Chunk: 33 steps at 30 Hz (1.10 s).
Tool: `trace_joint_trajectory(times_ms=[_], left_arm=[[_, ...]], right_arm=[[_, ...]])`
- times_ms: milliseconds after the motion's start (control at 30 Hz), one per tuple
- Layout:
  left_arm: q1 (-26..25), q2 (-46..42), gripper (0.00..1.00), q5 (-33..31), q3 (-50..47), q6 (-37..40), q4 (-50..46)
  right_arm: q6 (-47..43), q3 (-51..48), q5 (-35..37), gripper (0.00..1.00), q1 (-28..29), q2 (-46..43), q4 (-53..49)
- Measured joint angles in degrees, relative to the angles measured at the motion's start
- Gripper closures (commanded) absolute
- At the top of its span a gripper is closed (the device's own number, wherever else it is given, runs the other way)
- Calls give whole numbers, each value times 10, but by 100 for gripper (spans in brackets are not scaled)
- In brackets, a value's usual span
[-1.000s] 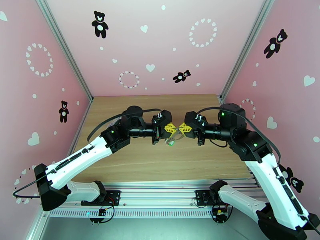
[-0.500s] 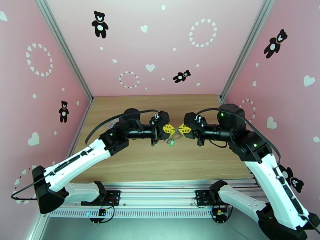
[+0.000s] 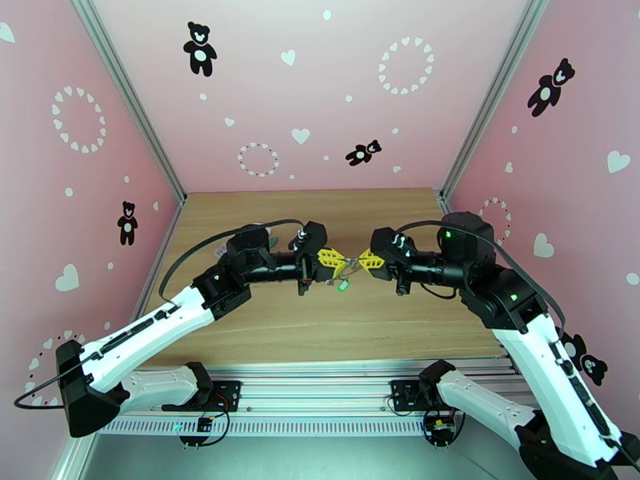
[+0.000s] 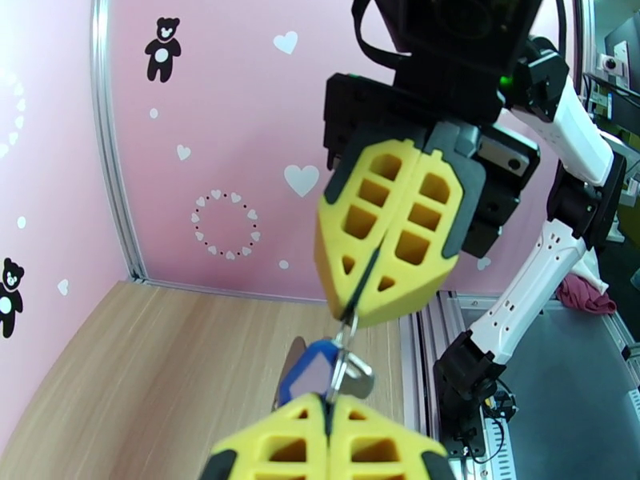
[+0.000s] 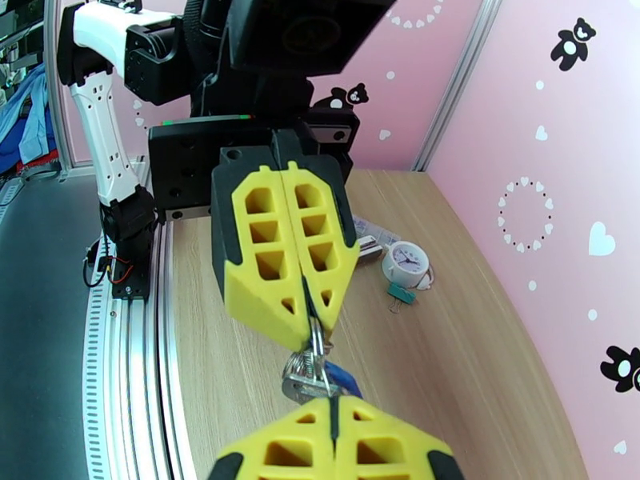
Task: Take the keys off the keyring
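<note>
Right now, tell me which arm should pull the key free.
Left, probably: the left gripper is shut at the blue tag, while the right gripper pinches a thin metal piece and can hold.

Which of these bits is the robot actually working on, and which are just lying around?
Job: key bunch, its blue tag and green tag, pinched between left gripper and right gripper.
Lying about: white clock charm, teal clip.

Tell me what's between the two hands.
Small metal keys with a blue tag, pinched at both ends by the left hand and right hand; both wrist views show it close up.
</note>
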Motion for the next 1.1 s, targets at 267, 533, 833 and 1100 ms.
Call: trace_joint_trajectory(times_ms=[267, 533, 833, 1100], left_arm=[[7, -17, 100, -9, -24, -39, 68], [7, -8, 100, -9, -24, -43, 79], [7, 7, 100, -20, -11, -36, 63], [7, 9, 100, -22, -4, -34, 61]], right_arm=[[21, -12, 13, 100, -3, -9, 13], [35, -13, 16, 100, -3, -15, 22], [39, 12, -23, 69, -3, 3, 25], [34, 15, -38, 75, -3, 33, 26]])
